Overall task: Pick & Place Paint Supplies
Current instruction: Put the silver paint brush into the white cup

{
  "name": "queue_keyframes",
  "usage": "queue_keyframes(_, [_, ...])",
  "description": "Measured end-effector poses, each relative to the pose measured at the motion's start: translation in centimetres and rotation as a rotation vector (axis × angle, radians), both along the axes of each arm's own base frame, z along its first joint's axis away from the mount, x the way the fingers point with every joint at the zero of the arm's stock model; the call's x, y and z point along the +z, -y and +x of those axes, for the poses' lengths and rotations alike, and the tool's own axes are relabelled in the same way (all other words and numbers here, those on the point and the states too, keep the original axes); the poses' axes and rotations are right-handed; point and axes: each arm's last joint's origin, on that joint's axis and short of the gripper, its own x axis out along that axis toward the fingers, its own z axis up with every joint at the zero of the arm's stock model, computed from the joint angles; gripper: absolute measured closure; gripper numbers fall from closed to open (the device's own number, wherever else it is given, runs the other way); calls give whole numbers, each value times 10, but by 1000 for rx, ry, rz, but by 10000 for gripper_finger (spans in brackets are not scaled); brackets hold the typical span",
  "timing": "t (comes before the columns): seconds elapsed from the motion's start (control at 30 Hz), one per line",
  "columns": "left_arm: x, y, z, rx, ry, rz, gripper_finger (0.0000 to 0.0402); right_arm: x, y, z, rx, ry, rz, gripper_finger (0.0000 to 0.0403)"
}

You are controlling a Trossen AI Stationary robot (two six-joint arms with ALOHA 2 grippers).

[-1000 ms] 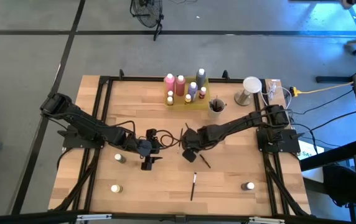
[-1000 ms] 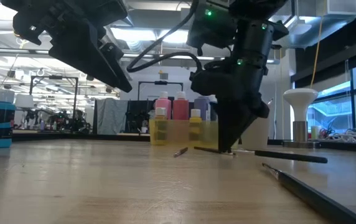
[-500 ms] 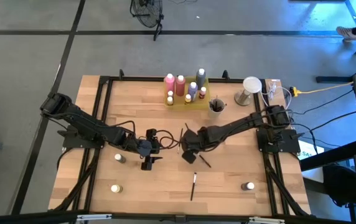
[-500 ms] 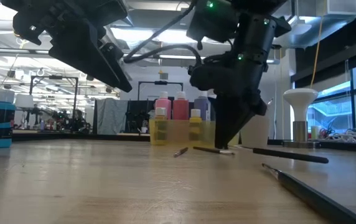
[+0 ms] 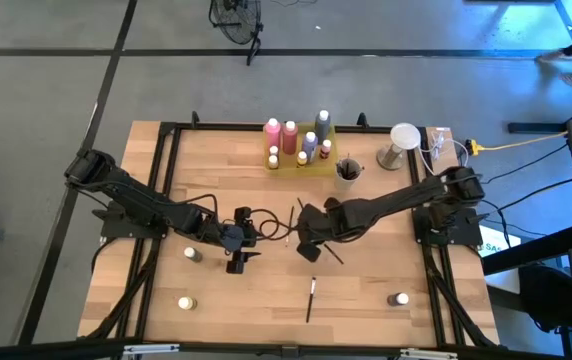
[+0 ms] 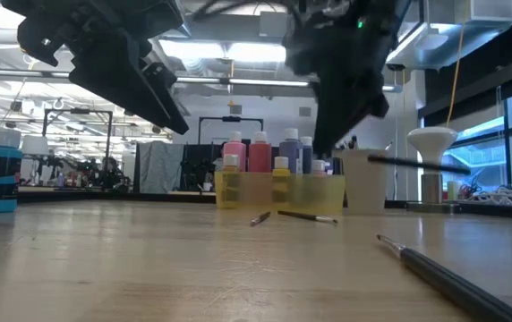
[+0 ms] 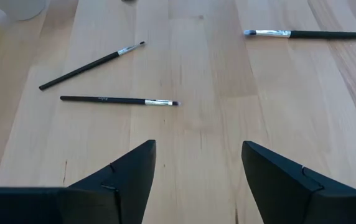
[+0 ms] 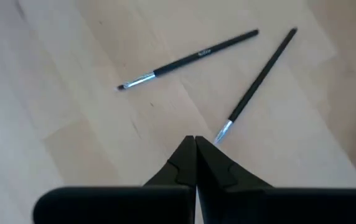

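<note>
My right gripper [image 5: 309,246] [image 8: 195,142] hangs over the table's middle, shut on a thin dark-handled paintbrush [image 6: 417,165]. Two more brushes [image 8: 187,60] [image 8: 259,78] lie flat on the wood below it, and another brush [image 5: 311,297] lies toward the near edge. My left gripper [image 7: 196,168] [image 5: 249,238] hovers open just left of the middle, touching nothing. Pink, purple and grey paint bottles [image 5: 291,135] stand in the yellow tray [image 5: 304,165] at the far side. The cup [image 5: 347,170] beside the tray holds brushes. My right gripper holds the dark-handled paintbrush [image 5: 330,253] from above, fingers pointing down. The brush's handle [image 6: 435,166] sticks out about level to one side, lifted clear of the table. The gripper itself hides where the fingers meet the brush, and the wrist view does not show it.
Small pale-capped bottles [image 5: 192,254] [image 5: 185,302] [image 5: 398,299] stand apart on the table's left and near parts. A white mushroom-shaped stand [image 5: 402,140] and cables sit at the far right corner. A blue bottle [image 6: 1,170] shows at the low view's left.
My right gripper has risen straight up from the table with its fingers shut. The brush that lay on the wood under it is now lifted clear and held about level. The other brushes have stayed where they were.
</note>
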Motion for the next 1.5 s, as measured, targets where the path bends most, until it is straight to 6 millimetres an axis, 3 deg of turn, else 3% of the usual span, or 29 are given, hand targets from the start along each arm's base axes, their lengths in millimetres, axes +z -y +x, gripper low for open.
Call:
queue_keyframes(0.23, [-1,3,-2,-2,-7,-7,167,51,-2,-28,14,92,-33,403])
queue_keyframes(0.5, [-1,8,-4,-24,-15,0,168,110,9,-85,-84,204,-127,403])
queue_keyframes(0.77, [-1,7,-4,-80,-18,66,169,151,19,-130,-107,376,-284,403])
queue_keyframes(0.97, [-1,6,-4,-106,-23,94,167,146,34,-150,-228,385,-485,403])
queue_keyframes(1.2, [-5,6,-7,-107,-64,101,168,122,40,-163,-256,416,-559,403])
queue_keyframes(1.5, [-22,3,-14,-106,-28,87,169,86,49,-137,-124,715,-647,403])
